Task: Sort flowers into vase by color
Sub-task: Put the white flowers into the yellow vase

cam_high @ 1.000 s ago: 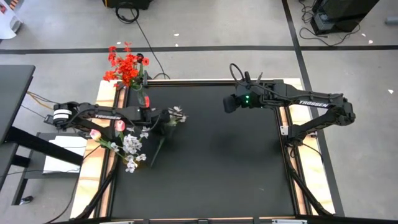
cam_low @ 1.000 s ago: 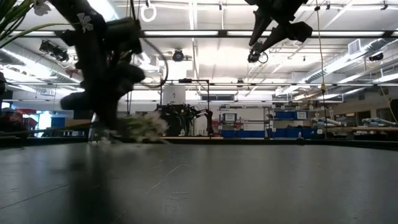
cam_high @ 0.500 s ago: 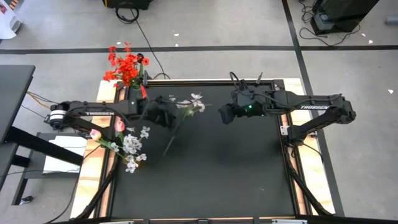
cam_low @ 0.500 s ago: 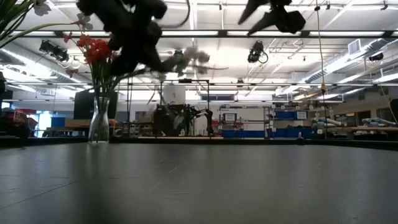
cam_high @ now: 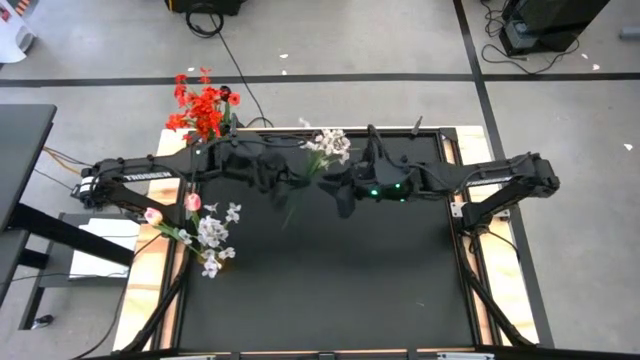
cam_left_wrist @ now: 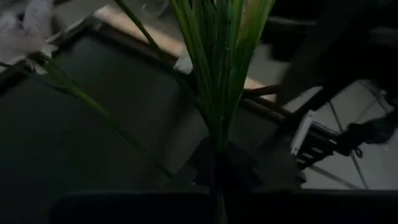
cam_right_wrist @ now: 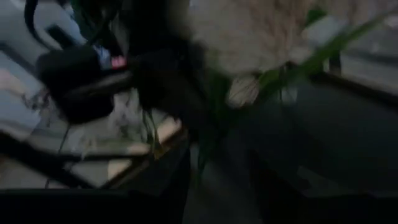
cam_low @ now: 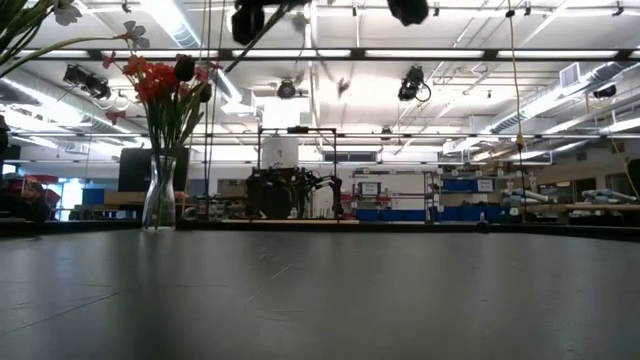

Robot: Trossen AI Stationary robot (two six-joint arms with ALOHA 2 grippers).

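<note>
My left gripper (cam_high: 272,178) is high above the table's far middle, shut on a white blossom spray (cam_high: 328,143). The spray's blossoms point toward the far edge and its green stem end (cam_high: 290,214) trails toward the near side. My right gripper (cam_high: 338,192) hovers just to the right of the spray's stem, close to the blossoms (cam_right_wrist: 249,37). A glass vase (cam_low: 160,195) with red sprays (cam_high: 205,108) stands on the far left corner. More white sprays (cam_high: 212,238) and pink tulips (cam_high: 152,215) stand upright at the table's left edge. My left gripper pinches the white spray's bundled green stems (cam_left_wrist: 217,134) between its two fingers, which lie across the stems. The spray is lifted clear of the table and tilted, with its blossoms toward the far right and its stem end hanging free below.
The black mat (cam_high: 330,280) has bare room over its middle, near side and right. The vase stands close behind my left arm (cam_high: 160,180). The pink and white flowers stand near the wooden left border.
My left gripper has risen from the table's left side and swung right and toward the far edge. It carried the white spray, which now hangs clear of the mat. My right gripper has moved left toward the spray until it is beside the stem.
</note>
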